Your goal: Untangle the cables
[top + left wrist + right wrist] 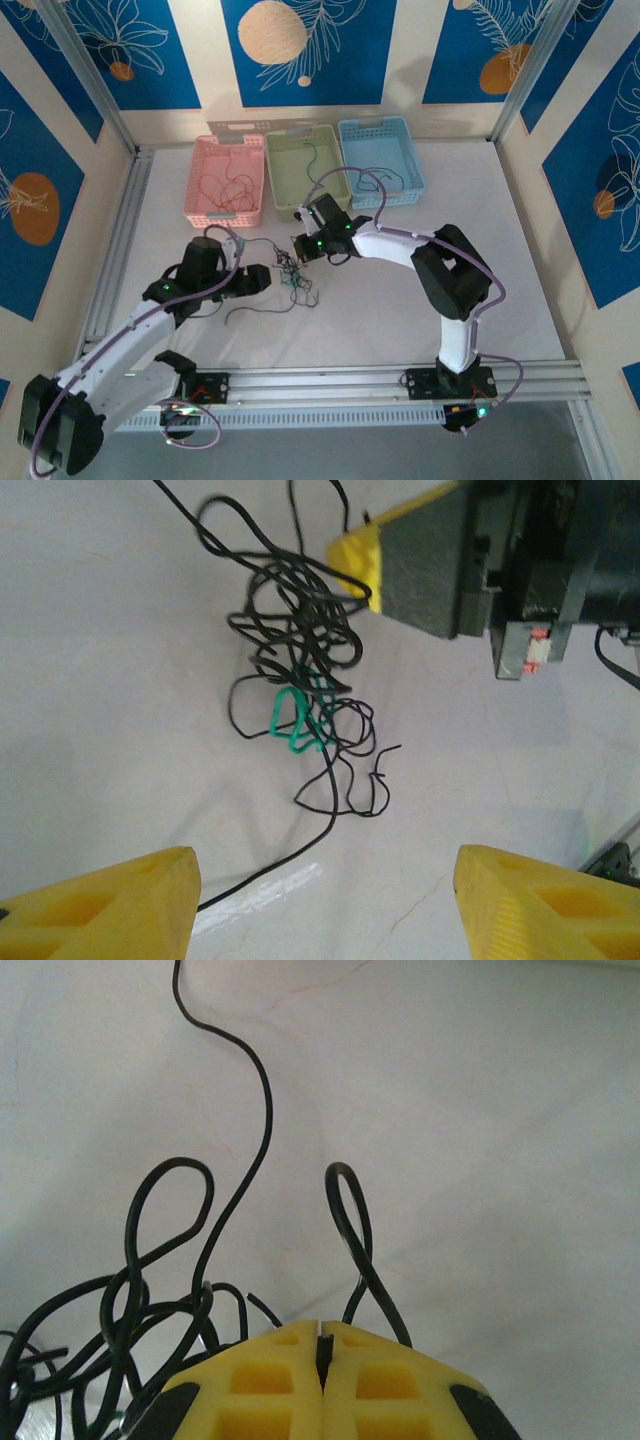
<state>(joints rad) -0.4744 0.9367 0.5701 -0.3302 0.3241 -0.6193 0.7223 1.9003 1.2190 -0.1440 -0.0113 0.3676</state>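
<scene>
Yellow fingertips of the right gripper [322, 1332] sit pressed together with no gap between them, and a black loop rises straight out from behind their tips, so they look closed on a strand of the cables [150, 1290]. From the left wrist camera the same yellow tip [358, 565] meets the top edge of the clump [300, 660], a knot of black wire with one green strand curled low in it, lying on the white table [120, 680]. The left gripper [325, 900] hangs open, its two fingers wide apart on the near side of the clump and touching nothing, though one loose black tail runs down toward its left finger.

From above, the clump [295, 275] lies mid-table between the two grippers, right [300, 245] and left [262, 278]. Behind stand a pink basket [193, 185] holding red wires, a green basket [272, 170] and a blue basket [415, 160], each with a strand inside.

Judging by this, the step in hand is drawing one black wire out of the knot. The next move calls for the right gripper to pull up and away slowly, while the left closes on the rest to anchor it, or the whole clump will likely drag along
</scene>
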